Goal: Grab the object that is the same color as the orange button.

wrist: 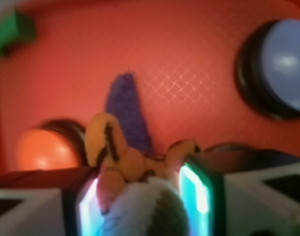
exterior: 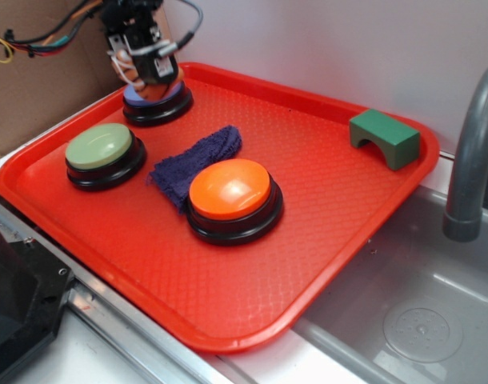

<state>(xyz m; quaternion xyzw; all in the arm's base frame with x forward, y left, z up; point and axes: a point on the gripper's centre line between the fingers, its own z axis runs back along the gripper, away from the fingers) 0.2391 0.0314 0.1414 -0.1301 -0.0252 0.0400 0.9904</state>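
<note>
The object, a small orange plush tiger with black stripes (wrist: 125,162), sits squeezed between my gripper's (wrist: 142,196) two fingers, which are shut on it. In the exterior view the gripper (exterior: 146,74) hangs at the tray's far left corner, just above the blue-purple button (exterior: 158,102), with a bit of the tiger (exterior: 136,76) showing orange between the fingers. The orange button (exterior: 230,190), a glossy dome on a black base, stands in the middle of the red tray (exterior: 324,200); it also shows at the wrist view's left, orange button (wrist: 39,150).
A green button (exterior: 100,148) stands at the tray's left. A purple cloth (exterior: 198,160) lies crumpled between the buttons, touching the orange one. A green arch block (exterior: 384,138) rests at the tray's far right corner. A grey faucet (exterior: 472,160) and sink (exterior: 412,304) lie right.
</note>
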